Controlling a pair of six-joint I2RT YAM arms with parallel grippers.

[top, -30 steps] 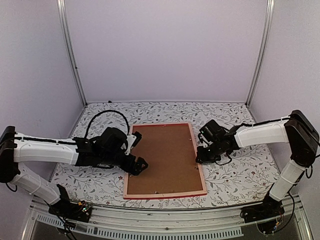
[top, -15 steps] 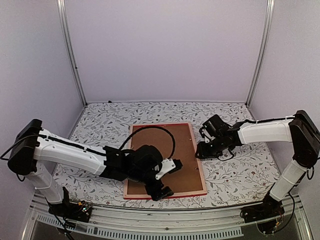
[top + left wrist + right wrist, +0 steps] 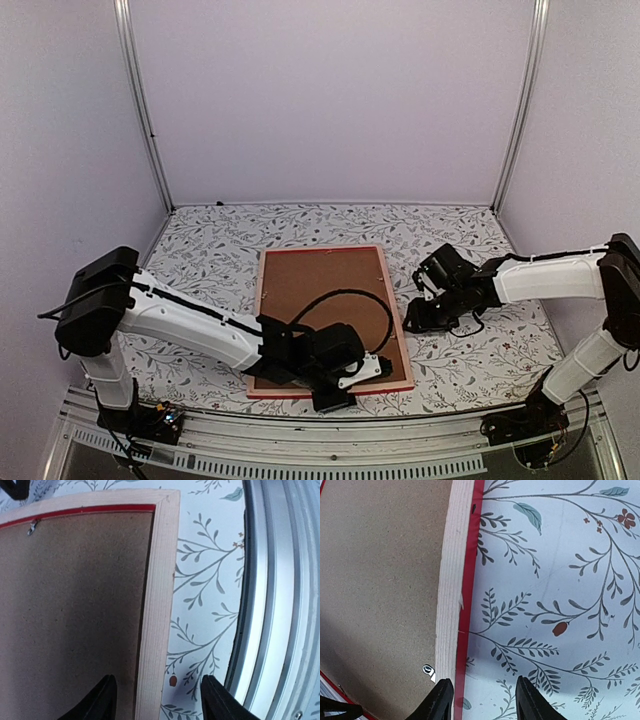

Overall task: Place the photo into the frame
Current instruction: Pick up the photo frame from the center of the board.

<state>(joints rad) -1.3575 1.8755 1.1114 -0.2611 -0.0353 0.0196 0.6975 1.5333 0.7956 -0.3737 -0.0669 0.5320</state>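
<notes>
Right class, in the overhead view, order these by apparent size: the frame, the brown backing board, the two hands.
1. the frame
2. the brown backing board, just smaller, inside it
3. left hand and right hand: smallest; they look alike, so unranked

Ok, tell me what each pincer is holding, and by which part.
Nothing is gripped yet. The left pincer stands open astride the frame's near rail; the right pincer stands open over its right rail.

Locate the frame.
Top view: the frame lies back-up at the table centre, left tool over its near rail, right tool beside its right rail.
</notes>
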